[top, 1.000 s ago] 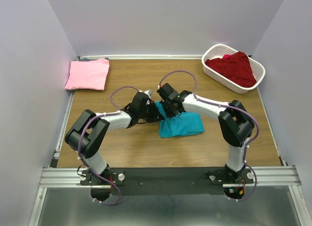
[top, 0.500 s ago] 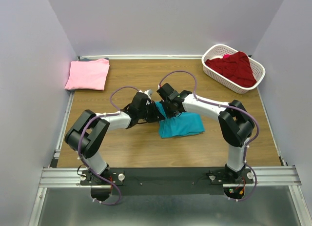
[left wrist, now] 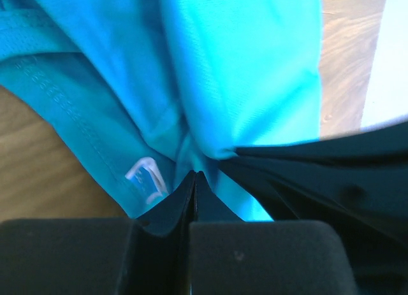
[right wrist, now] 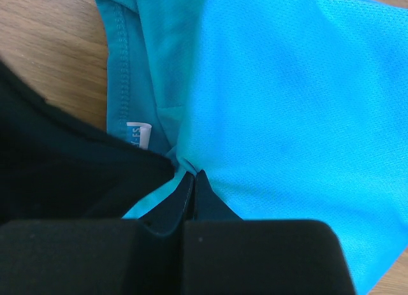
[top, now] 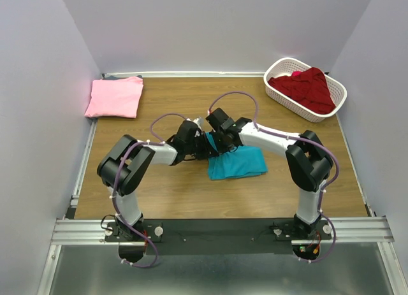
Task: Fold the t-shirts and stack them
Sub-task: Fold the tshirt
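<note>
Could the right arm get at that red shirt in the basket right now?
Probably not yet: the right gripper is shut on the teal shirt. Otherwise nothing blocks the way to the red shirt.

Your white slotted basket (top: 278, 64) sits at the far right corner of the wooden table (top: 172, 190), close beside the right wall, pale lavender walls (top: 217, 27) close you in on three sides, aluminium rail (top: 217, 226) along the near edge, grey metal sheet (top: 210, 276) below it.
</note>
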Robot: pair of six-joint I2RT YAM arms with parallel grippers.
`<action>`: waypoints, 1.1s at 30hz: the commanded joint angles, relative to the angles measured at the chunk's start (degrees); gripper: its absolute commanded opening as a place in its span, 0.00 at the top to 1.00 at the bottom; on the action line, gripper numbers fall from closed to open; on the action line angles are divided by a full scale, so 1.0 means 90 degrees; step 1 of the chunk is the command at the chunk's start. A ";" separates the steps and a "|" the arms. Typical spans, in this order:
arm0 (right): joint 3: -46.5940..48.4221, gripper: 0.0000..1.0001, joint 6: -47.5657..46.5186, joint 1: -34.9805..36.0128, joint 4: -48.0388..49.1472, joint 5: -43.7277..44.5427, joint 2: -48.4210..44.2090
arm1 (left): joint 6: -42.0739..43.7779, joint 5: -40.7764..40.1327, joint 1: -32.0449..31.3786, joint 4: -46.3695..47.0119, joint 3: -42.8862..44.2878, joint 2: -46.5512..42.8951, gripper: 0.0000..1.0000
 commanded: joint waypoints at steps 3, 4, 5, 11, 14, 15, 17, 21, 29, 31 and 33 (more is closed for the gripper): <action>0.0099 0.99 0.0070 -0.0053 -0.0102 -0.0113 -0.0259 | -0.0025 0.0073 -0.0019 0.0435 0.0172 0.0518 0.96; 0.0099 0.99 0.0080 -0.0053 -0.0111 -0.0113 -0.0249 | -0.0035 0.0073 -0.0028 0.0493 0.0172 0.0576 0.96; 0.0099 0.99 0.0090 -0.0053 -0.0111 -0.0161 -0.0249 | -0.0093 0.0073 -0.0028 0.0600 0.0163 0.0673 0.96; 0.0108 0.99 0.0109 -0.0053 -0.0111 -0.0337 -0.0298 | -0.0337 0.0063 -0.0028 0.0913 -0.0140 0.0928 0.98; 0.0138 0.99 0.0138 -0.0053 -0.0111 -0.0464 -0.0327 | -0.0484 0.0131 -0.0038 0.1011 -0.0316 0.0996 0.98; 0.0157 0.99 0.0168 -0.0063 -0.0111 -0.0474 -0.0337 | -0.0513 0.0160 -0.0048 0.1079 -0.0393 0.1006 0.98; 0.0177 0.99 0.0207 -0.0063 -0.0111 -0.0503 -0.0357 | -0.0591 0.0161 -0.0058 0.1128 -0.0452 0.0958 0.98; 0.0216 0.99 0.0246 -0.0053 -0.0121 -0.0494 -0.0415 | -0.0630 0.0093 -0.0116 0.1167 -0.0531 0.0831 0.99; 0.0352 0.99 0.0295 -0.0053 -0.0131 -0.0698 -0.0415 | -0.0660 0.0102 -0.0214 0.1177 -0.0531 0.0811 0.99; 0.0353 0.99 0.0314 -0.0053 -0.0140 -0.0747 -0.0357 | -0.0660 0.0092 -0.0214 0.1177 -0.0550 0.0801 0.99; 0.0353 0.99 0.0324 -0.0053 -0.0140 -0.0844 -0.0318 | -0.0660 0.0073 -0.0233 0.1177 -0.0560 0.0782 0.99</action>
